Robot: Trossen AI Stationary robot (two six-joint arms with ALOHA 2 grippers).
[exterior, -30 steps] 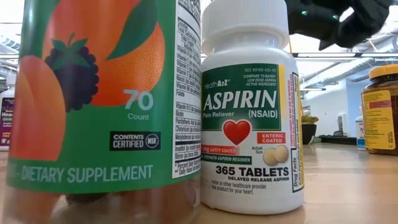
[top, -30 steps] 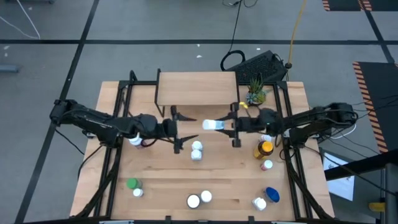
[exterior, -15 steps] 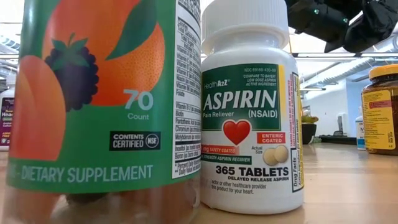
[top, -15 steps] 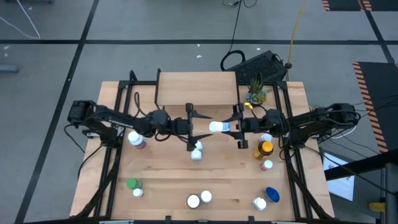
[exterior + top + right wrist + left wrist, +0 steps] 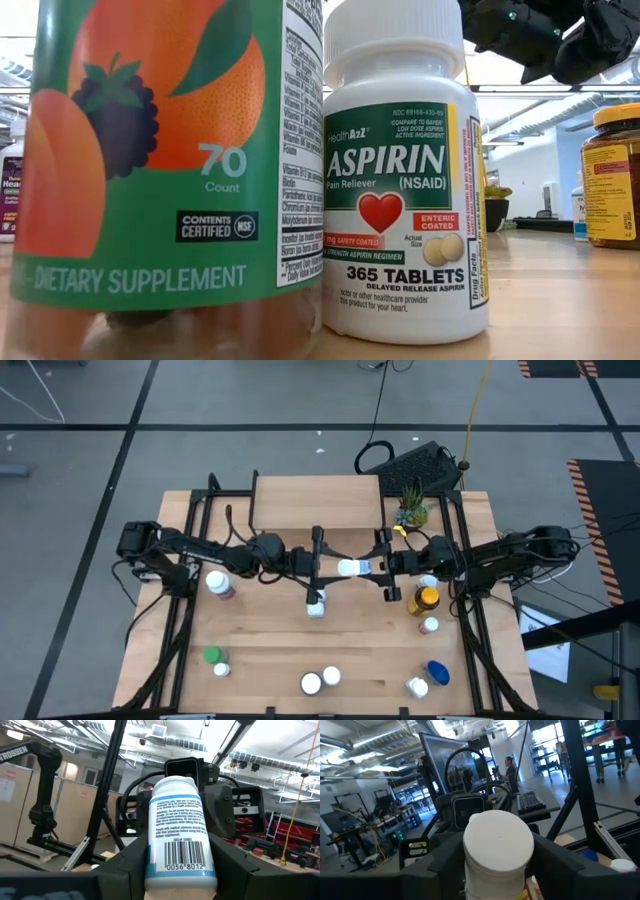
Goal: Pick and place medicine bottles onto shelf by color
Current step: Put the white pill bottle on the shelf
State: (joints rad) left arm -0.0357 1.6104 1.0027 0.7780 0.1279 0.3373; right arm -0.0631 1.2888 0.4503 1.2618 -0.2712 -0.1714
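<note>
On the table (image 5: 270, 630), close to the low camera, stands a white bottle (image 5: 400, 180) whose label reads "HealthA2Z ASPIRIN (NSAID) Pain Reliever", "ENTERIC COATED", "365 TABLETS", with a red heart. Beside it is a big green bottle (image 5: 160, 170) with printed fruit, "70 Count", "CONTENTS CERTIFIED NSF" and "DIETARY SUPPLEMENT". An amber bottle (image 5: 612, 175) stands far at the side. In the right wrist view the bottle that I hold, a white one (image 5: 178, 837), shows a barcode with "0056 8012" under small print which I cannot read. My right gripper (image 5: 372, 567) is clamped on this bottle, lying level in the air above the table middle, just in front of the shelf (image 5: 315, 502). My left gripper (image 5: 320, 568) now meets it from the other side, its fingers (image 5: 445, 865) around the cap end, narrowed about it. One second ago my left gripper was further back, well apart from the bottle and with wider fingers; since then it came forward and closed in, while my right gripper kept its hold and moved a little.
</note>
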